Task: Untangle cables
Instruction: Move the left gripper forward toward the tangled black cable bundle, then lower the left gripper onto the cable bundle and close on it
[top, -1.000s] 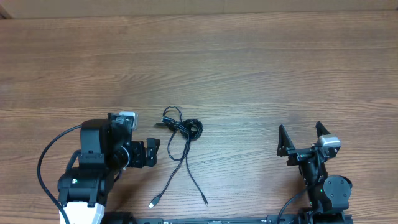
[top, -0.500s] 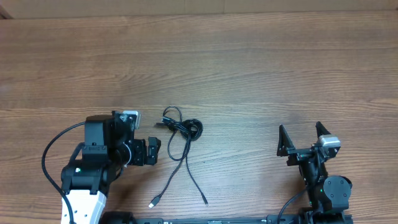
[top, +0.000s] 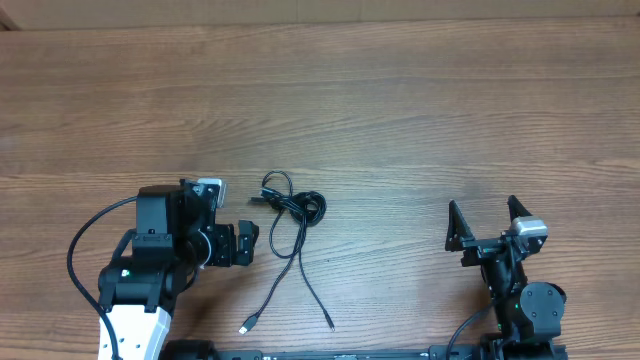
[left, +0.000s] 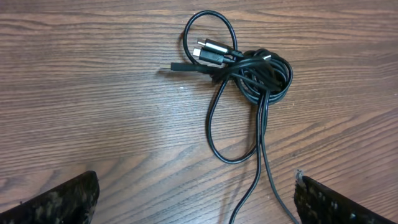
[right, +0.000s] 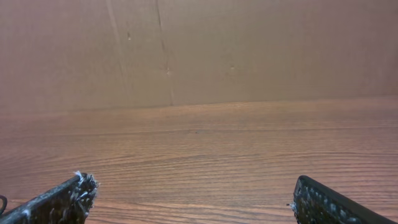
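The cables (top: 290, 208) are thin black cords knotted in a small bundle at the table's middle. Two loose strands run toward the front edge; one ends in a silvery plug (top: 246, 326), the other in a small black tip (top: 330, 325). My left gripper (top: 246, 245) is open just left of the strands and touches nothing. In the left wrist view the bundle (left: 249, 68) lies ahead of the open fingers (left: 196, 202), and two strands pass near the right finger. My right gripper (top: 483, 222) is open and empty, far right of the cables; the right wrist view shows its fingers (right: 193, 202), bare table and the brown wall behind.
A brown cardboard wall (right: 186, 50) stands along the table's far edge. The left arm's own thick black cable (top: 80, 250) loops at its left side. The wooden table (top: 400, 120) holds nothing else in view.
The left arm shifted slightly right toward the cables a second ago, then held still. The cables and the right arm have not moved.
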